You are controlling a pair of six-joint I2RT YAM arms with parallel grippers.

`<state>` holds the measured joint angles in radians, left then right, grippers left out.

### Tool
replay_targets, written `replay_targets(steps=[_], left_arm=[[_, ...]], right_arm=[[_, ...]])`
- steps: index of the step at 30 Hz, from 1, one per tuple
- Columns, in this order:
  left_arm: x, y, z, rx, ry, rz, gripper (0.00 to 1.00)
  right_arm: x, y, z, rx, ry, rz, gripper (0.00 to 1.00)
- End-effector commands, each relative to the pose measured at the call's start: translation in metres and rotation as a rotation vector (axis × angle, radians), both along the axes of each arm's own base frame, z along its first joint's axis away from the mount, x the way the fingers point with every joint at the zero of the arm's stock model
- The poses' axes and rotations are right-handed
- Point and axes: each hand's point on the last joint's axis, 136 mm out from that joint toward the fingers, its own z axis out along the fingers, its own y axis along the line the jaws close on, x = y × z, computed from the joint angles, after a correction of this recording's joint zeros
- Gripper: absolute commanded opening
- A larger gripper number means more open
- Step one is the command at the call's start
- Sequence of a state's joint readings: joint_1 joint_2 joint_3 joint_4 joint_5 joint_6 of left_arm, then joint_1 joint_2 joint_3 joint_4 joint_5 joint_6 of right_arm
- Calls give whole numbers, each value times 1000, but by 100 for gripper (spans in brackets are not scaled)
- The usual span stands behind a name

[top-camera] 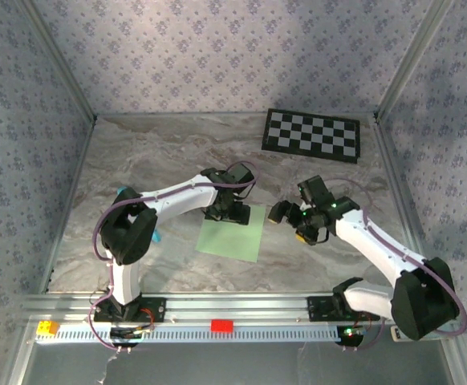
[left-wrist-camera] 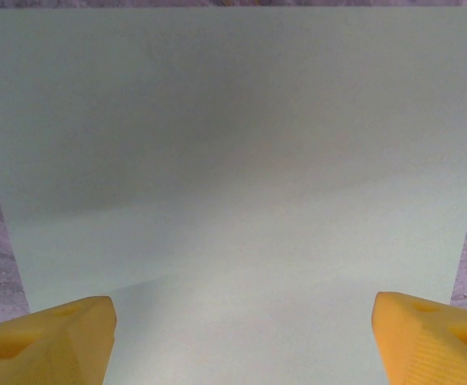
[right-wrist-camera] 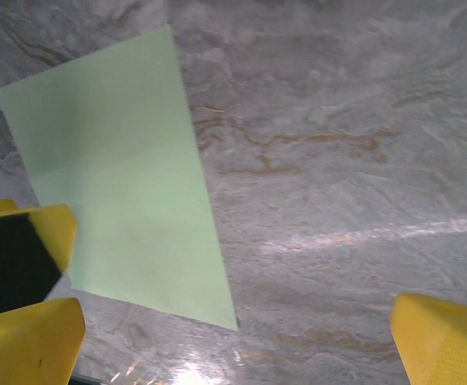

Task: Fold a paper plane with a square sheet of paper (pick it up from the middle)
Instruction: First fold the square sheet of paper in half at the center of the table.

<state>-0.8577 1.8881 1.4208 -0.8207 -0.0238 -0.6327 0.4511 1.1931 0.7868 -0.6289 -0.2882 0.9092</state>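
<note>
Marble table [top-camera: 137, 160] carries the paper [top-camera: 232, 234], flat near the middle. Left gripper [left-wrist-camera: 245, 341] stands wide open over its far edge, holding nothing; right gripper [right-wrist-camera: 233, 341], also open and empty, hovers just beside. Thin paper may slide or wrinkle if the fingers [left-wrist-camera: 49, 337] press unevenly.

Soft even light, faint shadow on the paper [left-wrist-camera: 217, 136], glare on the tabletop [right-wrist-camera: 362, 233].

**Marble table, two flat things**

The grey-veined table [top-camera: 137, 160] carries a pale green paper [top-camera: 232, 241], lying flat near its middle, toward the near edge. A checkerboard [top-camera: 312, 135] lies flat by the far right corner, well apart from the paper.
</note>
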Motion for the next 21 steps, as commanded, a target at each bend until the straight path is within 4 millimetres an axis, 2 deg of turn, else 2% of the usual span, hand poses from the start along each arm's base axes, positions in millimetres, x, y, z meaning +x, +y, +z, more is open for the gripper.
replay_targets(steps=[1,8,13,21], left_arm=[[4,2,10,19,-10,-19,83],[2,2,13,11,-8,-41,84],[3,4,5,-3,7,-32,84],[-4,3,-3,-27,37,-32,84]], right_arm=[[-2,5,4,-44,37,30,100],[0,26,-7,-87,89,105,100],[-4,33,-1,-80,51,123,100],[-10,20,6,-51,35,94,100]])
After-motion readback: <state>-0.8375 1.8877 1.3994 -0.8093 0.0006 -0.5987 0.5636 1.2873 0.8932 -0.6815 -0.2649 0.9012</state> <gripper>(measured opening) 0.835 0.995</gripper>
